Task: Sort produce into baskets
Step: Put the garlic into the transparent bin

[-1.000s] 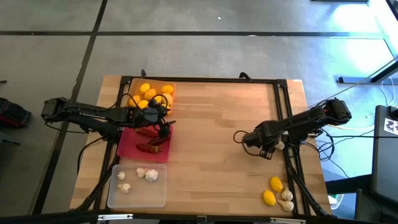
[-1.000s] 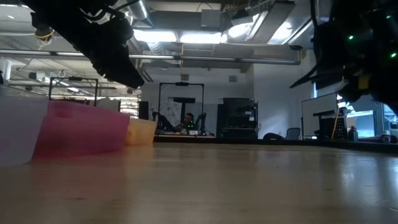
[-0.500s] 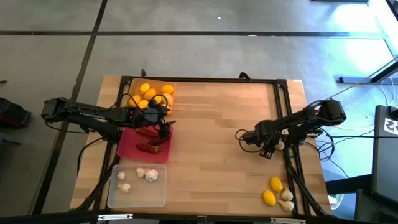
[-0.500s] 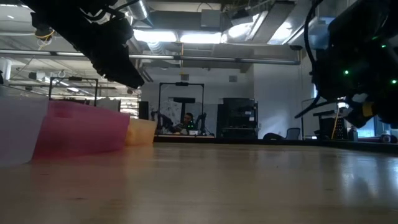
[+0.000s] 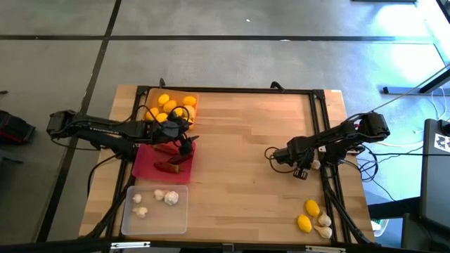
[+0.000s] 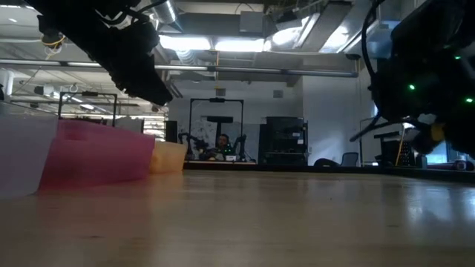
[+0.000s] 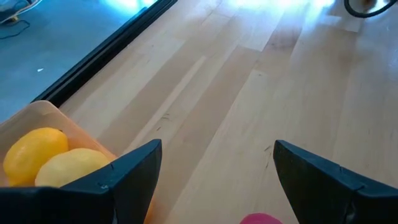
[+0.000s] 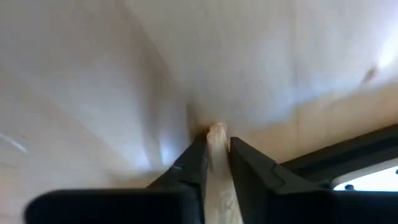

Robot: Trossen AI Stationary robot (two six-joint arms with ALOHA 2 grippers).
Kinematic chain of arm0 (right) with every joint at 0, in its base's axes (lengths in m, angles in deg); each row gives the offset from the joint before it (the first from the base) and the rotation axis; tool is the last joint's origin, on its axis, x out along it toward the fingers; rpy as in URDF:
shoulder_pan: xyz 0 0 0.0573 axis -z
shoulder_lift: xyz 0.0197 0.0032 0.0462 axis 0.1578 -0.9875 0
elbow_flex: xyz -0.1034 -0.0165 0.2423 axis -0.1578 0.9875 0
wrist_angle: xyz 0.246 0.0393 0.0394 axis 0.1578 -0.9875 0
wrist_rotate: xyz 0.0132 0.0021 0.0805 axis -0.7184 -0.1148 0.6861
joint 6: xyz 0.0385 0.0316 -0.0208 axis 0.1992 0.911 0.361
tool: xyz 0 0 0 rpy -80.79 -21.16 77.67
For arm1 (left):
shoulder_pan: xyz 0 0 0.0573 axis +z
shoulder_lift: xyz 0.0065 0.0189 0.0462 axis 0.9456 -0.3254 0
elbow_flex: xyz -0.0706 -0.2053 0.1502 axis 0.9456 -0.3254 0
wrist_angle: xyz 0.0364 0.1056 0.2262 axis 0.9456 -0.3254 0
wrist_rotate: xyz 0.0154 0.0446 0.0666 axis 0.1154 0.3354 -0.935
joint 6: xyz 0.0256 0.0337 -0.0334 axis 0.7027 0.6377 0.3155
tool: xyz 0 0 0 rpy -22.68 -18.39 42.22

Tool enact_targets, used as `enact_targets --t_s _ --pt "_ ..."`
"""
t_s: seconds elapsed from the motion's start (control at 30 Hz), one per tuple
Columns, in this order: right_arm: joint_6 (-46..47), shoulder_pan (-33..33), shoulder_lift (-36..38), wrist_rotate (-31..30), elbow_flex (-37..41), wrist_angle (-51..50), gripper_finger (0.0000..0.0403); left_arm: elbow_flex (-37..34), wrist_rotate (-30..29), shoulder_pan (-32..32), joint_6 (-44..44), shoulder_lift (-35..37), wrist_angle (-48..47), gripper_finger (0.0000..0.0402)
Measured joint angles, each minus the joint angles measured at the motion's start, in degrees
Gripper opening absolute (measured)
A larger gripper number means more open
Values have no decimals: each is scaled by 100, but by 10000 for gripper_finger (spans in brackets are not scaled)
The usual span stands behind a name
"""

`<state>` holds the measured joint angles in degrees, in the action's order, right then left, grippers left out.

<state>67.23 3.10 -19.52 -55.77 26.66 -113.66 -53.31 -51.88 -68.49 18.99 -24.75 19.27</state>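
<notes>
High view shows my left gripper (image 5: 187, 144) over the red-pink basket (image 5: 144, 165), its fingers (image 7: 134, 174) wide apart and holding nothing. Three dark red peppers (image 5: 169, 167) lie in this basket, long axes roughly across it. The orange basket (image 5: 190, 98) with lemons (image 5: 164, 100) touches its far side, the clear basket (image 5: 151, 223) with garlic bulbs (image 5: 169, 198) its near side. My right gripper (image 5: 304, 169) is well apart from the red-pink basket, its fingers (image 8: 198, 163) nearly closed; whether they hold something I cannot tell.
</notes>
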Motion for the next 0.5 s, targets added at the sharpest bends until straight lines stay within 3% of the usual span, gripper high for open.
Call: enact_targets --t_s 0.2,0.37,0.5 --pt "-350 0 70 -836 -664 119 16 0 4 -3 -391 -2 77 306" --pt "-773 0 315 -1629 -1382 709 10 0 26 -161 -214 -2 477 306" --pt "-1232 0 491 -2043 -1750 1837 13 0 27 -308 -38 -2 883 306"
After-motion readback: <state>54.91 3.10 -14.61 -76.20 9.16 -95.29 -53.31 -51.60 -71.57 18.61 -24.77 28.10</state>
